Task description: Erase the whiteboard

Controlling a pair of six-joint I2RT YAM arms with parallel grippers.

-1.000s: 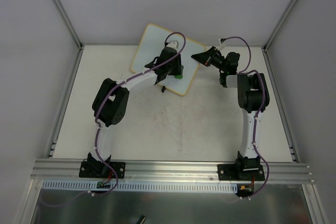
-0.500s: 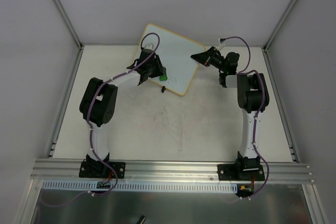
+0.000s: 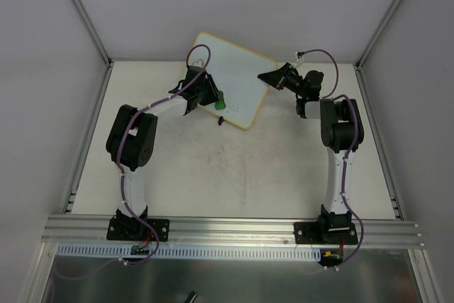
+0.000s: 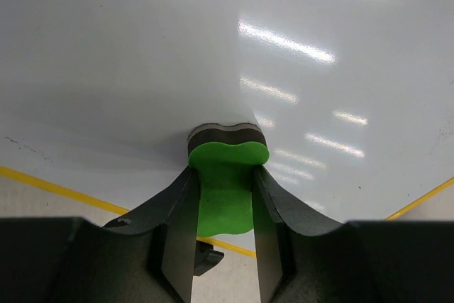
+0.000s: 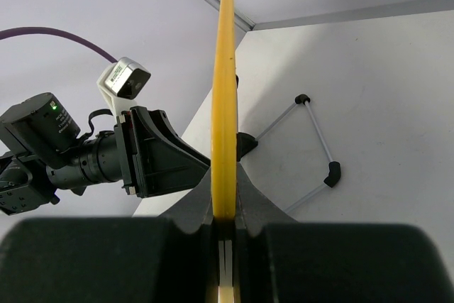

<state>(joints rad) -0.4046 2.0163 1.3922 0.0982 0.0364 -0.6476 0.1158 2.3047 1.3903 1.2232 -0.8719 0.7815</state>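
Observation:
The whiteboard (image 3: 230,76) stands tilted at the back of the table, white with a thin yellow frame and a black clip foot (image 3: 221,120) at its near edge. My left gripper (image 3: 215,99) is shut on the green eraser (image 3: 220,103) and presses its dark felt end against the board's lower left part; in the left wrist view the eraser (image 4: 225,175) sits between my fingers (image 4: 177,225) on the white surface (image 4: 213,40). My right gripper (image 3: 268,78) is shut on the board's right edge; the right wrist view shows the yellow frame (image 5: 224,90) edge-on between the jaws.
A thin wire stand with black ends (image 5: 319,143) lies on the table behind the board in the right wrist view. The left arm's wrist camera (image 5: 64,154) shows there too. Grey walls enclose the table on three sides. A faint mark (image 3: 240,108) shows near the board's lower edge.
My left gripper swept the eraser leftward across the board from its lower right part to its lower left, then barely moved. My right gripper and the board held still.

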